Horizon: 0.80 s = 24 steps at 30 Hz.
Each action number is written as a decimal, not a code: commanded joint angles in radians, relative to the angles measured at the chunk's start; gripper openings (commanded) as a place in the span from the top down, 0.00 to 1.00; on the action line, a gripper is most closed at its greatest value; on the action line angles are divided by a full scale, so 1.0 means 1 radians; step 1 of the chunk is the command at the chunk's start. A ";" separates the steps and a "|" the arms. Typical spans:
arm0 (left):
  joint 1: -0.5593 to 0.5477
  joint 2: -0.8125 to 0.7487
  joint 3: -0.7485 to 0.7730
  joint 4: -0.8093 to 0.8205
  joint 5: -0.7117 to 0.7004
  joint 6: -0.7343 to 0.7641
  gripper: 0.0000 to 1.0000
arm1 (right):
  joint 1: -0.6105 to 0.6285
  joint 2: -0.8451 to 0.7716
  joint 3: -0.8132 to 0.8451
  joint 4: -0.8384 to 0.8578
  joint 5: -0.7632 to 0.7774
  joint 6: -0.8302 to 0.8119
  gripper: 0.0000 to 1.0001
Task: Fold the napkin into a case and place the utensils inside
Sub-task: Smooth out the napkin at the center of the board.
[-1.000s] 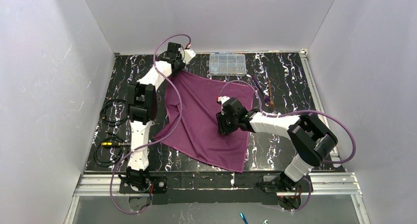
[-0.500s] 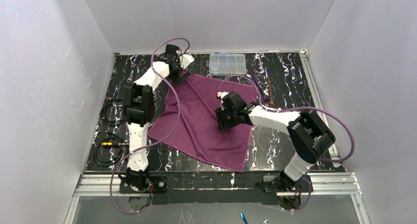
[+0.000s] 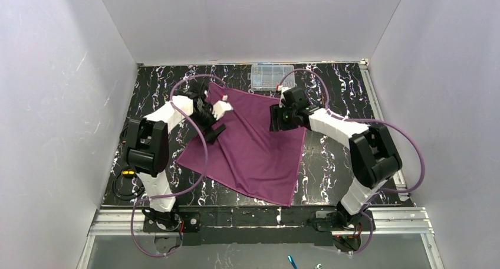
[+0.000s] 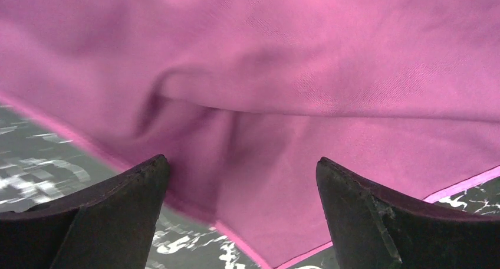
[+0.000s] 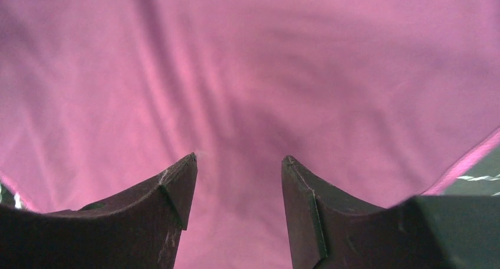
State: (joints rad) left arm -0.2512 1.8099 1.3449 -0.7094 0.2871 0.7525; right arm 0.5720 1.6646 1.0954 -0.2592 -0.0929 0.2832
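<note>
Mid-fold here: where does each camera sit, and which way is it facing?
Top external: fixed above, behind the bases, looking down on the table, napkin, left arm and right arm.
Left wrist: on the left arm, looking past its open left claw at the napkin's rumpled edge.
Right wrist: on the right arm, looking past its open right claw onto cloth.
Shared: all three show the napkin.

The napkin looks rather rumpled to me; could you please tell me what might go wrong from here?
1. The napkin has a raised crease just ahead of the open left gripper; folding over it would likely give a lumpy, crooked fold.
2. The left arm's purple cable hangs across the napkin's left corner and could drag the cloth askew.
3. The right gripper, jaws apart above wrinkled cloth, might pinch two layers.
</note>
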 commanded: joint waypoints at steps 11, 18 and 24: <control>-0.002 -0.119 -0.376 0.230 -0.148 0.229 0.07 | -0.111 0.413 0.389 -0.105 0.126 -0.019 0.43; -0.002 -0.184 -0.386 0.039 -0.113 0.230 0.07 | -0.111 0.533 0.478 -0.114 0.126 -0.025 0.45; 0.000 -0.198 -0.409 -0.073 -0.073 0.215 0.08 | -0.098 0.604 0.567 -0.095 0.107 -0.032 0.45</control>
State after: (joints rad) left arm -0.2558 1.6520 0.9703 -0.6422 0.1787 0.9691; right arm 0.4652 2.1746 1.6161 -0.3115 0.0193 0.2630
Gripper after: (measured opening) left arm 0.923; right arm 0.551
